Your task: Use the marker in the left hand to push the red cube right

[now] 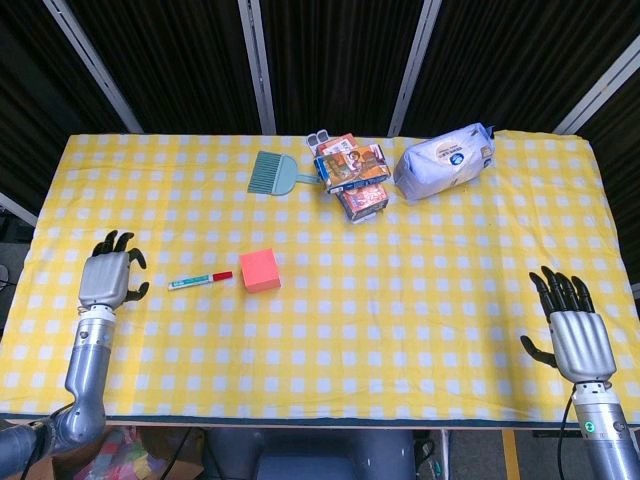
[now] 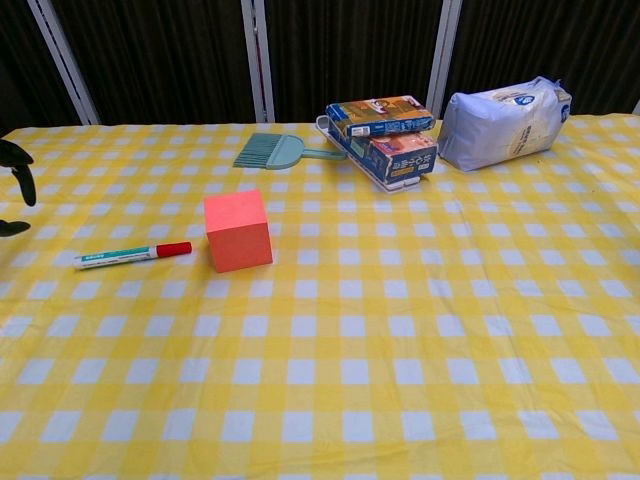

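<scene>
The red cube (image 1: 260, 270) (image 2: 237, 231) stands on the yellow checked tablecloth, left of centre. A white marker with a red cap (image 1: 200, 280) (image 2: 132, 254) lies flat just left of the cube, cap end toward it and a small gap between them. My left hand (image 1: 108, 278) hovers over the cloth left of the marker, fingers apart, holding nothing; only its dark fingertips (image 2: 18, 170) show at the chest view's left edge. My right hand (image 1: 572, 325) is at the table's near right edge, fingers spread and empty.
At the back of the table lie a teal brush (image 1: 275, 172) (image 2: 275, 152), a stack of colourful boxes (image 1: 352, 175) (image 2: 385, 132) and a white bag (image 1: 445, 160) (image 2: 505, 120). The table's front edge (image 1: 300, 418) runs below both hands.
</scene>
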